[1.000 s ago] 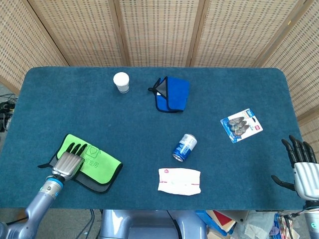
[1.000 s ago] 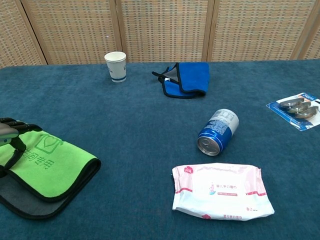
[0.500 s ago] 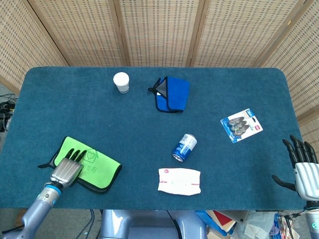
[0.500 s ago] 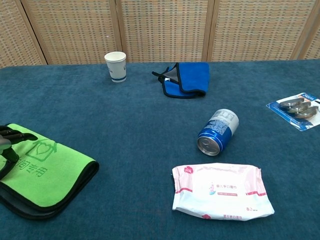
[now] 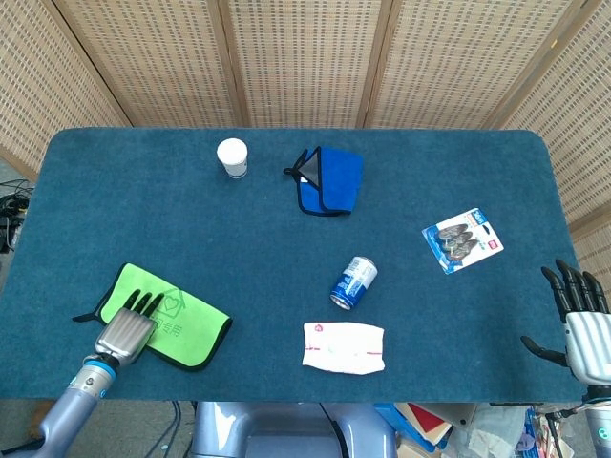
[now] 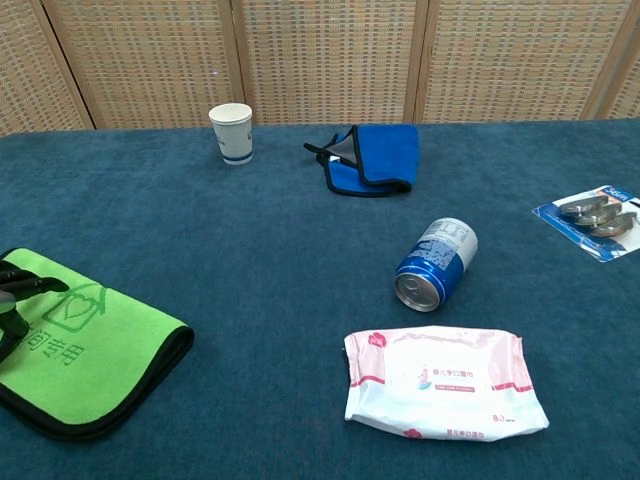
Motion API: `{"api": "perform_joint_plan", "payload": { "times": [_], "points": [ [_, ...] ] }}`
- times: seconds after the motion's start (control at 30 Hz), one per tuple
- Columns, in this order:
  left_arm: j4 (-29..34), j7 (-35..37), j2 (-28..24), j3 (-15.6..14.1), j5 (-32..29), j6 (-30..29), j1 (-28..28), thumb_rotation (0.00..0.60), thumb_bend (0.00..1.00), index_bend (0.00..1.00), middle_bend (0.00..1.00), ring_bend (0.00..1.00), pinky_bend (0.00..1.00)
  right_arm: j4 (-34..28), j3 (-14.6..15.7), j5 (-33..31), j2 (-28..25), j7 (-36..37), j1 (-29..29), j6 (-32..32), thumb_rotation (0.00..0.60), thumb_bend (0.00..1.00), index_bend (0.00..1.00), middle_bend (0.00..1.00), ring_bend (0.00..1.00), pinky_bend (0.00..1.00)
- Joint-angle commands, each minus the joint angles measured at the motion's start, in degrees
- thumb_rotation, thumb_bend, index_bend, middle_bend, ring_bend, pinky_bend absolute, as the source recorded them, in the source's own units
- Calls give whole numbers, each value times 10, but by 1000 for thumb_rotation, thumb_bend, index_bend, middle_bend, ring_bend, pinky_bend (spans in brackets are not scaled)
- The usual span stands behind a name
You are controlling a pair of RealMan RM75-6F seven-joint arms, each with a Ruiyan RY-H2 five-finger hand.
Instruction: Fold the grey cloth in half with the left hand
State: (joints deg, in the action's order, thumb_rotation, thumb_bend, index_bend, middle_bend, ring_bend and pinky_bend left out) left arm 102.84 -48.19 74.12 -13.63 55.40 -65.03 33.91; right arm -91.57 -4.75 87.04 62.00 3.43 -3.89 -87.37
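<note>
The cloth [image 5: 183, 322] lies folded at the near left of the table, green face up, with its grey side showing only as a dark rim along the edges [image 6: 95, 345]. My left hand [image 5: 129, 325] lies flat on the cloth's near-left corner with its fingers stretched out and nothing held in them. In the chest view only its dark fingertips [image 6: 18, 290] show at the left border. My right hand [image 5: 579, 320] hangs off the table's near right corner, fingers spread, far from the cloth.
A white paper cup [image 5: 232, 157] and a folded blue cloth [image 5: 330, 179] sit at the back. A blue can [image 5: 354, 282] lies on its side mid-table, a wipes pack [image 5: 344, 346] lies near the front edge, and a blister pack [image 5: 463, 240] sits at the right.
My left hand has slid back toward the near-left edge. The green layer has moved with it and now covers the grey layer that stuck out before. The right hand is still.
</note>
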Motion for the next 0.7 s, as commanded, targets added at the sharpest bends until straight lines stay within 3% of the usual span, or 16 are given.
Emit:
{"api": "perform_joint_plan", "payload": {
  "times": [0.03,0.37,0.4,0.47,0.53,0.57,0.7],
  "points": [
    [-2,-4,2,3,0,-2,-2,600,439,608,0,0,0,0,0,0,0,0,0,0,600,0,0,0,0,0],
    [-6,-16,0,9,-2,4,-8,600,440,588,0,0,0,0,0,0,0,0,0,0,600,0,0,0,0,0],
    [-5,-15,-1,9,-2,6,-8,600,440,548,0,0,0,-1,0,0,0,1,0,0,600,0,0,0,0,0],
    [-6,-11,-2,10,2,9,-9,600,439,273,0,0,0,-1,0,0,0,1,0,0,600,0,0,0,0,0],
    [-8,-4,-5,10,9,13,-10,600,418,58,0,0,0,-1,0,0,0,1,0,-1,600,0,0,0,0,0],
    [-8,2,-7,10,14,16,-11,600,395,7,0,0,0,-1,0,1,0,1,1,-1,600,0,0,0,0,0],
    [-10,17,-16,10,29,20,-15,600,358,0,0,0,0,-1,0,1,-1,1,1,-2,600,0,0,0,0,0]
  ]
}}
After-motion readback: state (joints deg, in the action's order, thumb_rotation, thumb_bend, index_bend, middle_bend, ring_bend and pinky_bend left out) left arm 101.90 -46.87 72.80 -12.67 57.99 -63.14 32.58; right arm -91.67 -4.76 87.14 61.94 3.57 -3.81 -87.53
